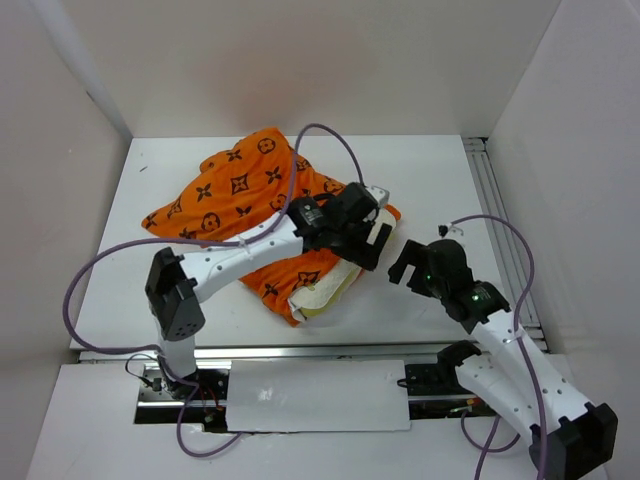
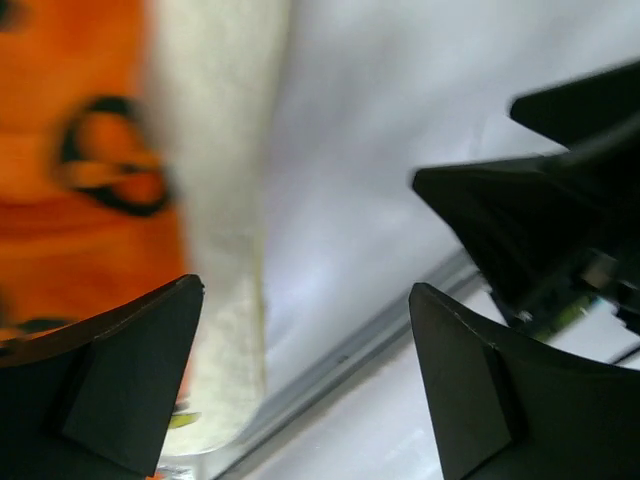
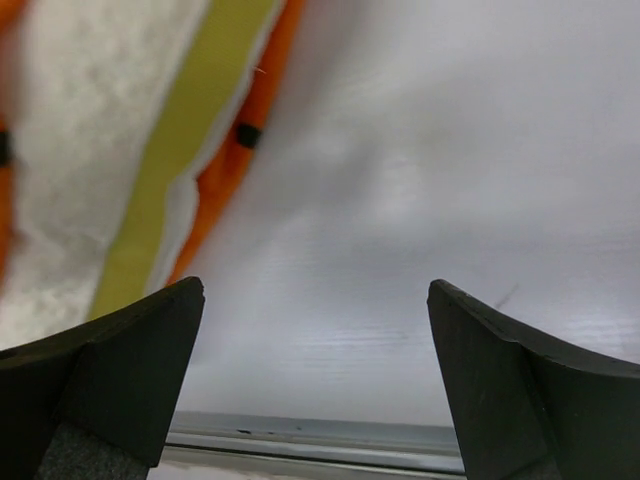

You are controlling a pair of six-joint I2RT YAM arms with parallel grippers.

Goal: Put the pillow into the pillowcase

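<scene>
At desk (image 1: 440, 190) centre, extending toward 10 o'clock, the pillowcase (image 1: 240, 185) lies crumpled. The pillow (image 1: 325, 290) sits partly inside it, with its cream edge and yellow-green piping protruding at the pillowcase's 5 o'clock side. Left fingers (image 2: 140, 360) are spread, gripping nothing, above that exposed edge. Right fingers (image 3: 110, 370) are spread and empty over bare desk, at 3 o'clock of the pillow.

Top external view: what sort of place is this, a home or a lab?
Probably a lab robot cell: a white table boxed in by plain white panels, an aluminium rail along its edge, the left arm and right arm mounted at its near side.
</scene>
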